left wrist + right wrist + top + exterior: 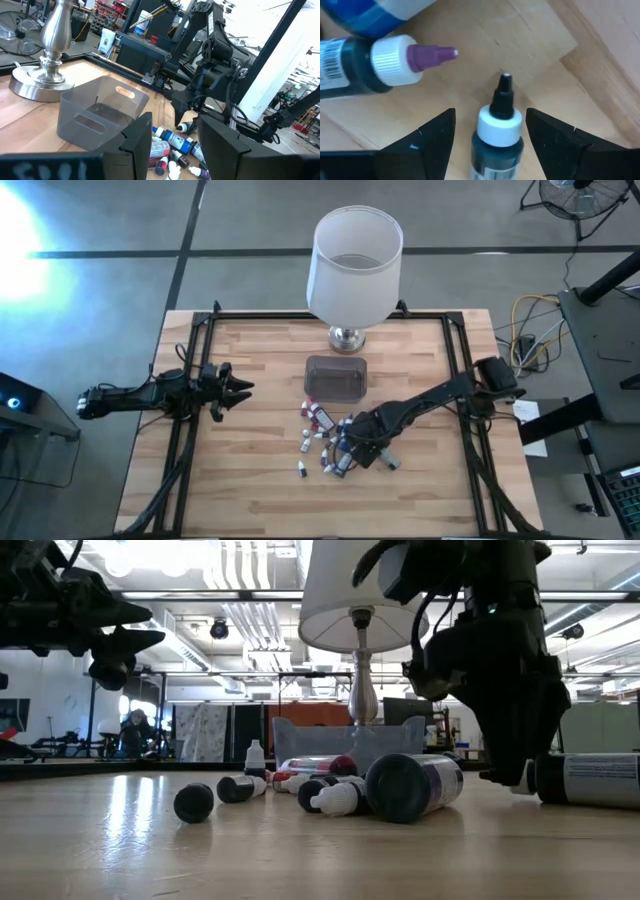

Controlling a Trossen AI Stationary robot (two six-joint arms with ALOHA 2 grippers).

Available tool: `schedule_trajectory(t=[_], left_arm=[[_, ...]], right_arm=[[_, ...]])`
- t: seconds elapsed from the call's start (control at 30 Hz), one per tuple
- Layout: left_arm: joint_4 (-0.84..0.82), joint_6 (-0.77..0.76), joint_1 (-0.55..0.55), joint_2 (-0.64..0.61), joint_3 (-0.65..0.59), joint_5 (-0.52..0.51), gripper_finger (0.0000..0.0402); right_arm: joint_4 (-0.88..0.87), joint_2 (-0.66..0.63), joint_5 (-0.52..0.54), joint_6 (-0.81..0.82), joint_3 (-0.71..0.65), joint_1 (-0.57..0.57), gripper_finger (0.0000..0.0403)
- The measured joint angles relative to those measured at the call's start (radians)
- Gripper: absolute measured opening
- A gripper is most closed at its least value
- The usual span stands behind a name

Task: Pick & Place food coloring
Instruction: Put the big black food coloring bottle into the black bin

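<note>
Food coloring bottle (pixel 497 135), black-tipped, between spread fingers of right gripper (pixel 490 137) at table's five o'clock: likely light, hard, slick, roll-prone; best pinched across body below white collar.

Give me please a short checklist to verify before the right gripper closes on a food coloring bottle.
1. Bottle between the fingers: a black-tipped bottle lies in the right gripper's gap: ok.
2. Fingers not yet touching it: space on both sides: ok.
3. Neighbour clear: the purple-tipped bottle lies apart: ok.
4. Clear tub free to receive, beside the lamp: ok.
5. Left gripper out of the way, at the table's left: ok.
6. Cap tight: cannot tell.
</note>
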Motion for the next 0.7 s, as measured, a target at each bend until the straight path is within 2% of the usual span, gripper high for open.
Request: schedule_trajectory(t=[0.3,0.53,0.7], left_arm=[[0.000,0.000,0.000,0.000,0.000,0.000,0.0135],[0.000,0.000,0.000,0.000,0.000,0.000,0.0135],[0.000,0.000,0.000,0.000,0.000,0.000,0.0135]], right_arm=[[-0.024,0.000,-0.082,-0.049,-0.001,-0.041,0.0216],[-0.026,0.000,-0.096,-0.069,-0.009,-0.057,0.0184],[-0.024,-0.001,-0.110,-0.077,-0.014,-0.074,0.0182]])
